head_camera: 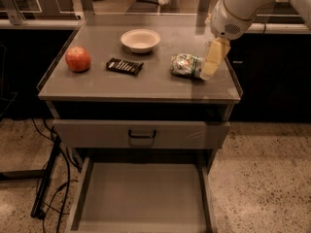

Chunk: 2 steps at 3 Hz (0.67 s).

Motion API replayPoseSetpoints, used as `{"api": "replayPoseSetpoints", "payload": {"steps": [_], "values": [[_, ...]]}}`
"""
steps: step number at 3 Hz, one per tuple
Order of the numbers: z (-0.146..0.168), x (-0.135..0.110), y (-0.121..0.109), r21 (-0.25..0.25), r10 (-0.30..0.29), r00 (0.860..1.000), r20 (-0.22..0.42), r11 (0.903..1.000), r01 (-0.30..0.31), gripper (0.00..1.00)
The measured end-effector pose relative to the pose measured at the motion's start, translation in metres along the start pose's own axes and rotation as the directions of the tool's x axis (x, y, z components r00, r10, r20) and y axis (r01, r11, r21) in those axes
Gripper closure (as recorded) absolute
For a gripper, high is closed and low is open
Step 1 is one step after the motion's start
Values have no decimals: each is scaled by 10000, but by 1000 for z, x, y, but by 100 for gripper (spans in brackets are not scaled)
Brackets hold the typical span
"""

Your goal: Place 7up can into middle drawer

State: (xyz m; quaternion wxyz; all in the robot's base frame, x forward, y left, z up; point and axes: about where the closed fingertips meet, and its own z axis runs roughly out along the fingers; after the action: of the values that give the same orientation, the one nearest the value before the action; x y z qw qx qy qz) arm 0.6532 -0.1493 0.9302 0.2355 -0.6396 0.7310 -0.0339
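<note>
The 7up can (184, 65), green-and-white and crumpled, lies on its side on the right part of the cabinet top (146, 84). My gripper (213, 59) hangs from the white arm (238, 8) near the can's right end, not touching it, well above the top. The middle drawer (141, 198) is pulled out low at the front, showing a bare grey floor and low side walls.
A red apple (78, 58), a dark snack bar (125, 66) and a white bowl (140, 40) sit on the top, left of the can. A shut drawer front with a black handle (142, 134) is above the open drawer. Cables (48, 178) trail on the floor at left.
</note>
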Motion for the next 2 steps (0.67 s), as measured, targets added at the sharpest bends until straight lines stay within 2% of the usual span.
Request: {"api": "replayPoseSetpoints", "payload": {"steps": [1, 2], "values": [[23, 3, -8, -368, 251, 9993, 287, 9990, -241, 0], [44, 7, -16, -641, 636, 9926, 1033, 9963, -572, 0]]}}
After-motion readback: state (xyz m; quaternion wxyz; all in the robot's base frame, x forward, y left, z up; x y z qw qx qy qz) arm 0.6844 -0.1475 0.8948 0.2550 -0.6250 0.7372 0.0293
